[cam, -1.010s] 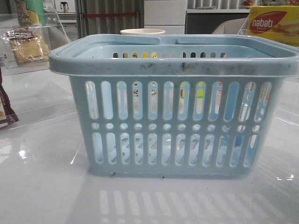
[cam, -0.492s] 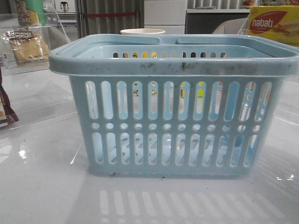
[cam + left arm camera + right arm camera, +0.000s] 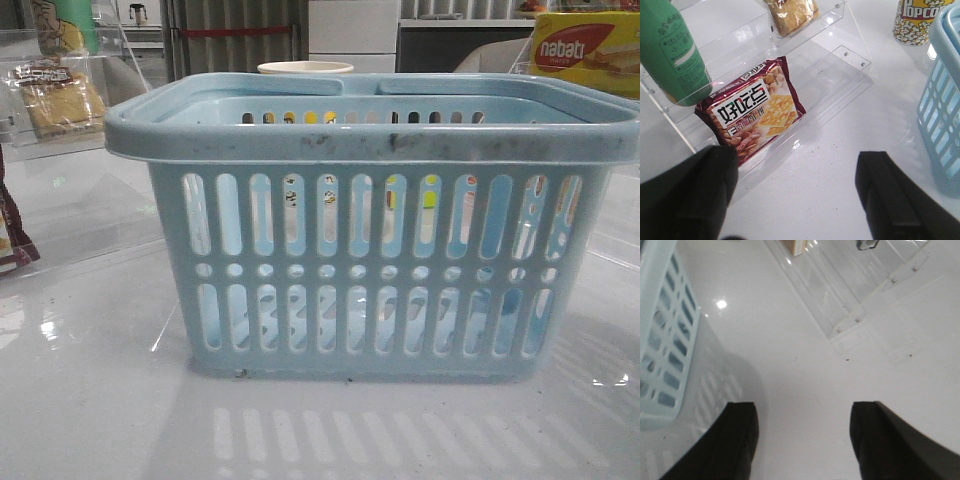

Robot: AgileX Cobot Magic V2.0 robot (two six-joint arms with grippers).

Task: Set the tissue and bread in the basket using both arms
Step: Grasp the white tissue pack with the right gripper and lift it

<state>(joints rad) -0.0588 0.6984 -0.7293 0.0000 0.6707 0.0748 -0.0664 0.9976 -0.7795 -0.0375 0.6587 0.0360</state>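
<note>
The light-blue basket (image 3: 380, 250) stands in the middle of the table; its side also shows in the left wrist view (image 3: 942, 95) and the right wrist view (image 3: 662, 330). The bread (image 3: 62, 100), a yellow slice in a clear packet, lies on a clear shelf at the far left; its lower end shows in the left wrist view (image 3: 790, 15). A small black pack with a white bit (image 3: 867, 244), apparently the tissue, sits on a clear shelf, cut off by the frame edge. My left gripper (image 3: 795, 195) and right gripper (image 3: 802, 440) are open and empty over bare table. Neither shows in the front view.
A dark maroon wrapper (image 3: 752, 110) and a green bottle (image 3: 672, 50) rest on the left clear stand (image 3: 840, 65). A popcorn cup (image 3: 915, 22) stands behind the basket. A yellow-red nabati box (image 3: 585, 50) is at the far right, on another clear stand (image 3: 840, 295).
</note>
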